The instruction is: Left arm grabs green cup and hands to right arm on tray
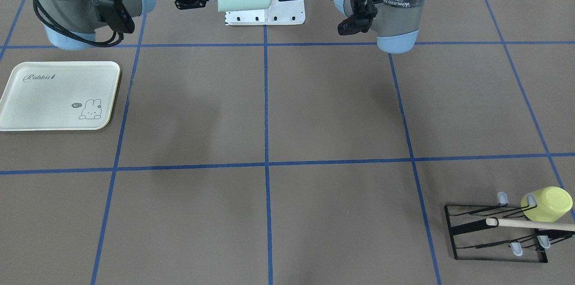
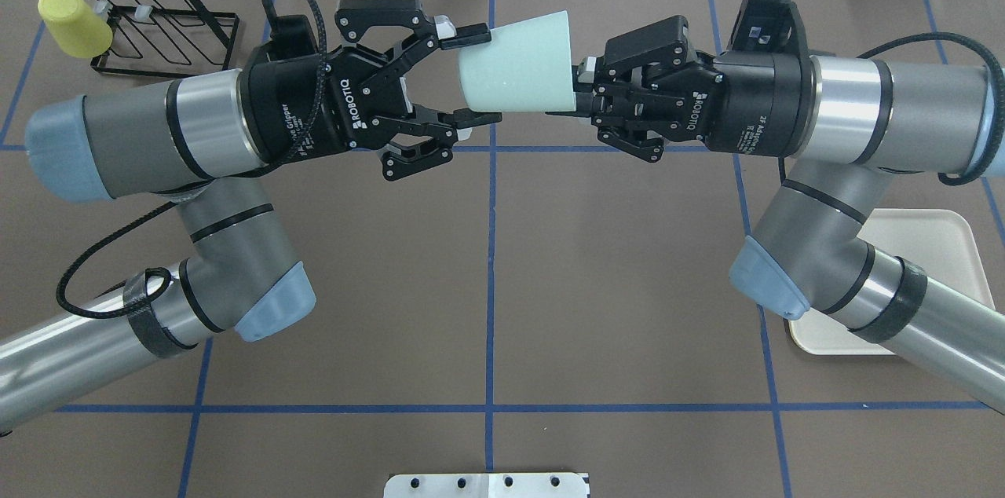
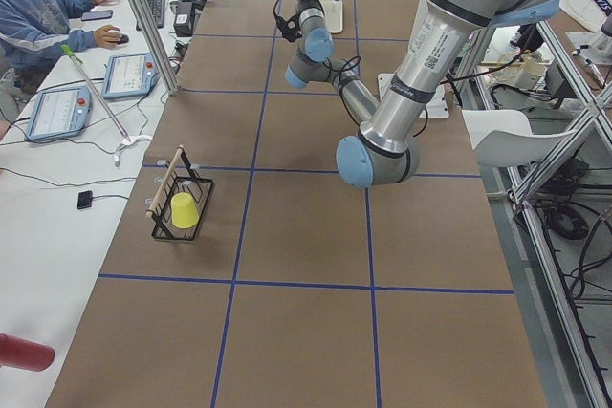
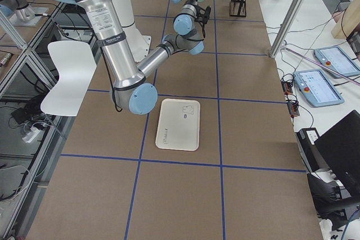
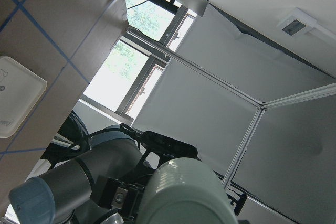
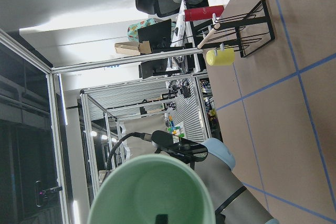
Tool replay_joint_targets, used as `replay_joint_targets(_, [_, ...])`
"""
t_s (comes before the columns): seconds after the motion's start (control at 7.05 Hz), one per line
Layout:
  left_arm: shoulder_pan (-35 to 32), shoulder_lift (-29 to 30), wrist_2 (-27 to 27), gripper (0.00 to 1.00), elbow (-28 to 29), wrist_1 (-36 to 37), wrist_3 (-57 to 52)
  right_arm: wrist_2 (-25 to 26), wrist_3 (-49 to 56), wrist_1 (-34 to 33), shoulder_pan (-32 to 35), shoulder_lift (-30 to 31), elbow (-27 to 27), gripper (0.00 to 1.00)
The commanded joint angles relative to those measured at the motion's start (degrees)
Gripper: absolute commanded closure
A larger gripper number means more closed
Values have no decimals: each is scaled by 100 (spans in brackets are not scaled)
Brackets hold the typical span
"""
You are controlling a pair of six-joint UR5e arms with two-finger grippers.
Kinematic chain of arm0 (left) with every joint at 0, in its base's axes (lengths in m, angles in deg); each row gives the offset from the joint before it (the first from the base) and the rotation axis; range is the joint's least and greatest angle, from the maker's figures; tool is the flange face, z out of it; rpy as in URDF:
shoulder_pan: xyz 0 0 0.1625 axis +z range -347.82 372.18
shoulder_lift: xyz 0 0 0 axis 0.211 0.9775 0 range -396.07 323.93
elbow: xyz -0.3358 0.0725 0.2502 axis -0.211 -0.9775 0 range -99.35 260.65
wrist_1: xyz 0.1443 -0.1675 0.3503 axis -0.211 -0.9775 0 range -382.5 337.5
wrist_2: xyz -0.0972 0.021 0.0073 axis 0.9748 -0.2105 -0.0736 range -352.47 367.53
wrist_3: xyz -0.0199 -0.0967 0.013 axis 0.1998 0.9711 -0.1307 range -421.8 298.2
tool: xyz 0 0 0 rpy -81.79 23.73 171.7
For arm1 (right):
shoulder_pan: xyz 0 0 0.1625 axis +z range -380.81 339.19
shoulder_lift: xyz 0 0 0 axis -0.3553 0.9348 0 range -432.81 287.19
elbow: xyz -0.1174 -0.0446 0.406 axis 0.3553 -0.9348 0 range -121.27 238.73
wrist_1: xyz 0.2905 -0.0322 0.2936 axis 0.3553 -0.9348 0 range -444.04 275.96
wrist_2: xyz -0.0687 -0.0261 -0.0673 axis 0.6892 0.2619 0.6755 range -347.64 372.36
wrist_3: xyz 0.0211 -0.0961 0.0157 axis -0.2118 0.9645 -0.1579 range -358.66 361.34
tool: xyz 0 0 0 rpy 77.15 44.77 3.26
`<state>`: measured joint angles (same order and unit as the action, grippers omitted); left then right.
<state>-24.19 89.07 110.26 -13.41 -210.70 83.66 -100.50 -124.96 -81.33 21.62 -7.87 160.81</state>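
Observation:
The pale mint-green cup (image 2: 518, 66) is held on its side in the air between both arms, over the table's middle line. Its rim faces my right gripper (image 2: 585, 89), which is closing on the rim, with one finger showing inside the cup in the right wrist view (image 6: 152, 192). My left gripper (image 2: 477, 75) is closed on the cup, its fingers on either side of the cup's base. The base shows in the left wrist view (image 5: 184, 192). The cream tray (image 1: 58, 96) lies flat on the table on my right side, partly under my right arm (image 2: 934, 247).
A black wire rack (image 2: 169, 42) with a wooden bar stands at the far left corner and carries a yellow-green cup (image 2: 72, 23). A white mounting plate (image 2: 487, 485) sits at the robot's base. Blue tape lines grid the brown table.

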Motion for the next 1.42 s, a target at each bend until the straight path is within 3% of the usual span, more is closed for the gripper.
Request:
replay_joint_targets(0.0, [25,-16,2,66,2,2,-9,1,0,2,2,-8,5,100])
replay_joint_targets(0.14, [25,-25,2,15,2,2,-26,1,-8,37,2,-8,14,100])
replay_joint_targets(0.28, [25,-34,2,1,2,2,-52,10,-121,159,2,35,14,100])
replay_joint_targets(0.71, [-18,-112,10,0,-120,-16,-79,1,-254,222,28,114,23,100])
replay_joint_targets(1.28, [-501,-394,-7,0,-51,63,-375,-164,-193,144,334,1051,101,100])
